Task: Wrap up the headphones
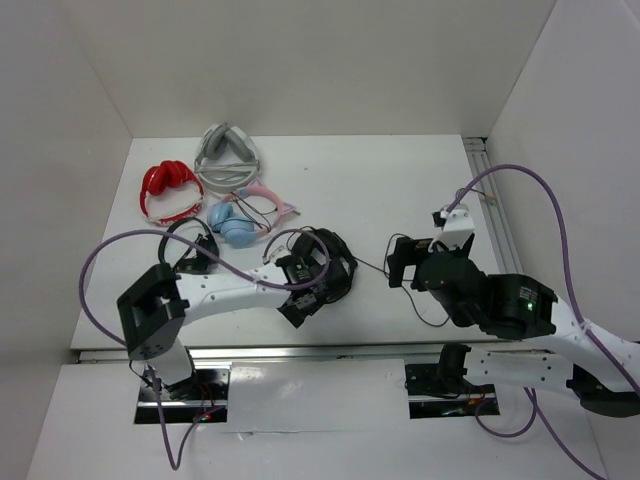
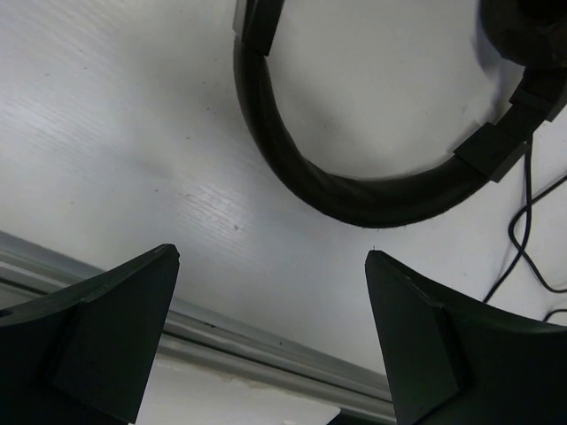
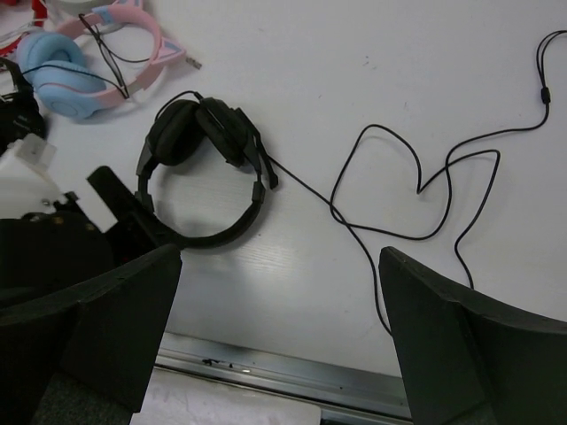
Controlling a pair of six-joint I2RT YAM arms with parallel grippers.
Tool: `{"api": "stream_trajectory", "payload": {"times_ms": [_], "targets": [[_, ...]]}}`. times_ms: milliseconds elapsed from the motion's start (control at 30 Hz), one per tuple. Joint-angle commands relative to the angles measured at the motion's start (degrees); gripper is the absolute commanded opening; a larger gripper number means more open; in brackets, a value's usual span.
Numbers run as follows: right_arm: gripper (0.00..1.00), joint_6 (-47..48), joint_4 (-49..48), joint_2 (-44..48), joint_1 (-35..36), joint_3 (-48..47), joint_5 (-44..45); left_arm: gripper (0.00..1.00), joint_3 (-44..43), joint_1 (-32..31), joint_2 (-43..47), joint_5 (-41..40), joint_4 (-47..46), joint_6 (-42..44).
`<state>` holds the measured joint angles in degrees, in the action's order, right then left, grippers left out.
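Black over-ear headphones (image 3: 204, 168) lie flat on the white surface (image 3: 372, 80), just beyond the metal rail (image 3: 283, 367). The band (image 2: 354, 199) curves toward the rail and the padded cups (image 3: 199, 133) sit together on the side away from it.

Right wrist view: the only one with the whole pair and the full run of cable (image 3: 399, 208). The cable leaves the pair beside one cup and wanders off in loose loops, roughly along the rail, rightward. A pink-and-blue pair (image 3: 80, 62) shows farther from the rail, top left.

Left wrist view: close in, showing only the band's arc, part of one cup and a short kink of cable.

Top view: the only one with both arms. It also shows a red pair (image 1: 168, 190), a grey pair (image 1: 228, 155) and a smaller black pair (image 1: 196, 255), all farther from the rail and off to the left.

Left gripper (image 2: 270, 257): fingers spread wide, nothing between them. It sits over bare surface between the rail and the band, with the band just ahead and not touched.

Right gripper (image 3: 281, 257): fingers spread wide, empty, near the rail. The headphones are ahead and to its left, the cable loops ahead and to its right, and it contacts neither.
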<state>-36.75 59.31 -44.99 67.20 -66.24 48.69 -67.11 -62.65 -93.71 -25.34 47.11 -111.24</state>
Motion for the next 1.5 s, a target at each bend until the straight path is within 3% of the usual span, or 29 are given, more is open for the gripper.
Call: {"api": "stream_trajectory", "payload": {"times_ms": [0, 267, 500, 833, 933, 1033, 1167, 1467], "targets": [[1.0, -0.2, -2.5, -1.3, -0.1, -2.2, 0.5, 1.0, -3.7, -0.5, -4.5, -0.8, 2.1, -17.2], [1.0, 2.8, -5.1, 2.6, -0.1, -1.7, -3.0, 0.98, -5.8, -0.5, -10.6, -2.3, 0.9, -22.5], [1.0, 4.7, -6.3, 3.2, -0.1, -1.7, -4.8, 0.95, -7.1, 1.7, -13.9, -3.0, -2.4, -19.9], [1.0, 5.7, -7.5, 2.2, -0.1, -0.6, -7.1, 0.94, -7.6, 4.0, -12.5, -2.7, -2.4, -20.9], [1.0, 5.7, -7.5, 2.2, -0.1, -0.6, -7.1, 0.91, -7.6, 4.0, -13.0, -2.2, -1.8, -22.2], [1.0, 6.3, -8.9, 2.2, -0.1, -0.6, -7.1, 0.81, -6.3, 4.6, -15.2, -0.3, -3.1, -22.2], [1.0, 6.8, -8.9, 1.1, -0.1, -0.6, -7.7, 0.81, -5.1, 4.6, -17.7, 4.2, -5.4, -21.6], [1.0, 7.3, -10.0, 0.4, -0.1, -0.1, -7.7, 0.82, -7.2, 2.1, -19.8, 4.9, -5.7, -21.6]]}}
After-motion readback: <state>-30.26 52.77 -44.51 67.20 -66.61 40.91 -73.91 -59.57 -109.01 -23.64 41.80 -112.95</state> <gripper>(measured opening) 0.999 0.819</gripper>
